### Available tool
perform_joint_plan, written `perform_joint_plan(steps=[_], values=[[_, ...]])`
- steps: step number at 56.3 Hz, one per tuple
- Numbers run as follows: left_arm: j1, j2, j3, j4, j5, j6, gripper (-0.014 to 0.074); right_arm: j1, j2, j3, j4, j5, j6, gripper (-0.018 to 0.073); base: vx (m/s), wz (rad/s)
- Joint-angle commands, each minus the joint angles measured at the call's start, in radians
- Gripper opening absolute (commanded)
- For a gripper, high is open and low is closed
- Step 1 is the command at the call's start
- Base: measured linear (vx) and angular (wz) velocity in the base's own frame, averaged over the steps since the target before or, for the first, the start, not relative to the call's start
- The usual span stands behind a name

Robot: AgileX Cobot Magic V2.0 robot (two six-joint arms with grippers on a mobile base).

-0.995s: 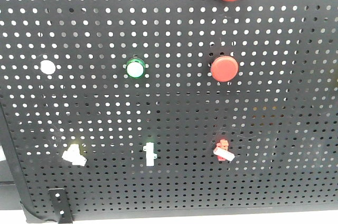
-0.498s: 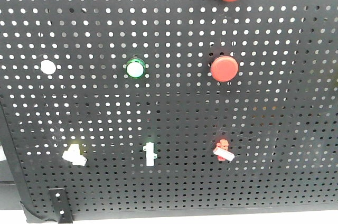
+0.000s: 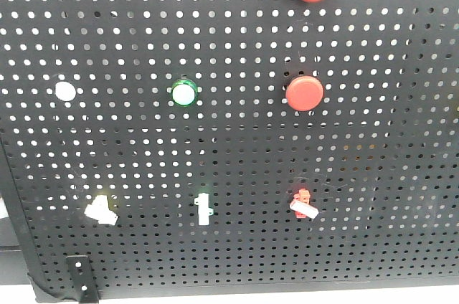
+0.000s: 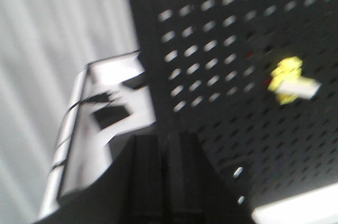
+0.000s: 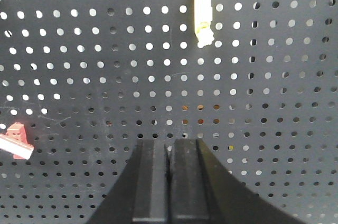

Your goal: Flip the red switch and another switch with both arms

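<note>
Both pinched closed — left gripper (image 4: 164, 140), right gripper (image 5: 169, 146), empty

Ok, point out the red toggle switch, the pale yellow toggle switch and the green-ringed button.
red toggle switch (image 3: 305, 204): front view, where red body meets white lever.
pale yellow toggle switch (image 3: 100, 209): front view, on its whitish lever.
green-ringed button (image 3: 183, 92): front view, on its white centre.
</note>
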Motion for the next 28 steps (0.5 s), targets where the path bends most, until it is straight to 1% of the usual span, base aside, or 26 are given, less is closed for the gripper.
perform_joint_plan(steps=[1, 2, 6, 16, 28], values=[[-0.057, 0.064, -0.029, -0.014, -0.230, -0.002, 0.0003, 0.000, 0.007, -0.032, -0.001, -0.091, -0.002, -0.0006, 0.00, 0.00], [-0.069, 0.082, -0.031, -0.014, -0.258, -0.002, 0.0003, 0.000, 0.007, -0.032, -0.001, -0.091, -0.002, -0.0006, 0.00, 0.00], [-0.105, 0.136, -0.047, -0.014, -0.308, -0.002, 0.0003, 0.000, 0.007, -0.032, -0.001, -0.091, -0.002, -0.0006, 0.00, 0.00], [-0.176, 0.265, -0.137, -0.013, -0.316, -0.002, 0.0003, 0.000, 0.007, -0.032, -0.001, -0.091, -0.002, -0.0006, 0.00, 0.00], [-0.208, 0.363, -0.211, -0.010, -0.312, -0.001, 0.0003, 0.000, 0.007, -0.032, -0.001, -0.091, -0.002, -0.0006, 0.00, 0.00]])
